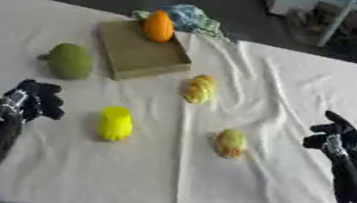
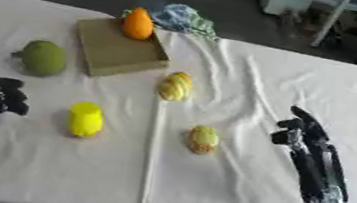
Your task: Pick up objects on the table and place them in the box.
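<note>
The robot looks to be between picks: the left hand (image 1: 37, 97) and right hand (image 1: 335, 139) both hover low over the desk (image 1: 291, 80), fingers open, holding nothing. One orange fruit (image 1: 159, 26) already sits in the single flat box (image 1: 141, 52); four pieces lie outside it: one green fruit (image 1: 70, 61), one yellow block (image 1: 115, 123), one bread roll, one yellowish fruit (image 1: 200, 89) (image 1: 231, 142). Next, probably, one hand must reach for the nearest piece
</note>
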You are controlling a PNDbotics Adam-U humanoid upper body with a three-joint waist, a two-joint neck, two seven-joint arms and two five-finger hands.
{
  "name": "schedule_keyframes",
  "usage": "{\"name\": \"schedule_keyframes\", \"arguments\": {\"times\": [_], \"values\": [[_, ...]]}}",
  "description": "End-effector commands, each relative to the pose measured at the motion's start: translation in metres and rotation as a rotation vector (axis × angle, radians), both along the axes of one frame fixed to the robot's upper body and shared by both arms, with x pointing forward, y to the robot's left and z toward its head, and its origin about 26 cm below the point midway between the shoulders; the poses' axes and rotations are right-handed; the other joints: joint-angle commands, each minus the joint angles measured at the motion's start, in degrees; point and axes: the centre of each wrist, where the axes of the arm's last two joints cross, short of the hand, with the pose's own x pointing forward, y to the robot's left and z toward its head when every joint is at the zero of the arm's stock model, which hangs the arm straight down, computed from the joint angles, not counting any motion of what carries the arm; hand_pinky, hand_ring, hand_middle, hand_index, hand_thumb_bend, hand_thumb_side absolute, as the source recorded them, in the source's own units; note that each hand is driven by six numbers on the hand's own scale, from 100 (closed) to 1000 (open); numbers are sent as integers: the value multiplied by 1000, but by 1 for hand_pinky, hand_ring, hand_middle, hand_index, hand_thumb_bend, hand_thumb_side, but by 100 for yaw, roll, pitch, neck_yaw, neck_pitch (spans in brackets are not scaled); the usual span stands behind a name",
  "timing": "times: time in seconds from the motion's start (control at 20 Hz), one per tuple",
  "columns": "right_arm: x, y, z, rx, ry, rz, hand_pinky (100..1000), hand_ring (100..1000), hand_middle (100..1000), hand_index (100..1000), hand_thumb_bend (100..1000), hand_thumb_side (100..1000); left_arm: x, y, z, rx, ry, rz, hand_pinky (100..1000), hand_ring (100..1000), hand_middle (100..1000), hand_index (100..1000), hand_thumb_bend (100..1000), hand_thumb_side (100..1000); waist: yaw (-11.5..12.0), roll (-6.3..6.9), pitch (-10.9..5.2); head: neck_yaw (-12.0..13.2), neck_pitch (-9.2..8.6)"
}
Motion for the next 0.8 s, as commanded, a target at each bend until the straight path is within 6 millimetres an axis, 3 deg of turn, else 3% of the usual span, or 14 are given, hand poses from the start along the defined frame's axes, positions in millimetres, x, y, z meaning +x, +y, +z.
{"name": "schedule_keyframes", "arguments": {"times": [0.05, 0.35, 0.5, 0.7, 0.8], "values": [[1, -2, 9, -12, -32, 5, 578, 557, 593, 855, 100, 584, 1, 2, 9, 12, -33, -3, 631, 579, 560, 746, 100, 972, 3, -37, 3, 2, -19], [2, -2, 10, -14, -34, 5, 578, 557, 594, 856, 100, 587, 3, 3, 12, 22, -45, 1, 633, 584, 566, 750, 100, 983, 2, -28, 4, -4, -19], [2, -2, 10, -16, -35, 3, 578, 557, 595, 857, 100, 584, 6, 6, 19, 46, -72, 1, 636, 590, 574, 755, 100, 943, -1, -18, 4, -17, -19], [2, -3, 11, -22, -37, 1, 578, 557, 595, 857, 100, 583, 16, 15, 47, 141, -173, -21, 648, 613, 601, 779, 100, 864, -6, 21, 2, -55, -19], [2, -4, 12, -25, -38, 1, 578, 558, 595, 857, 100, 585, 23, 24, 71, 245, -260, -33, 656, 621, 616, 789, 100, 770, -11, 50, 2, -63, -19]]}}
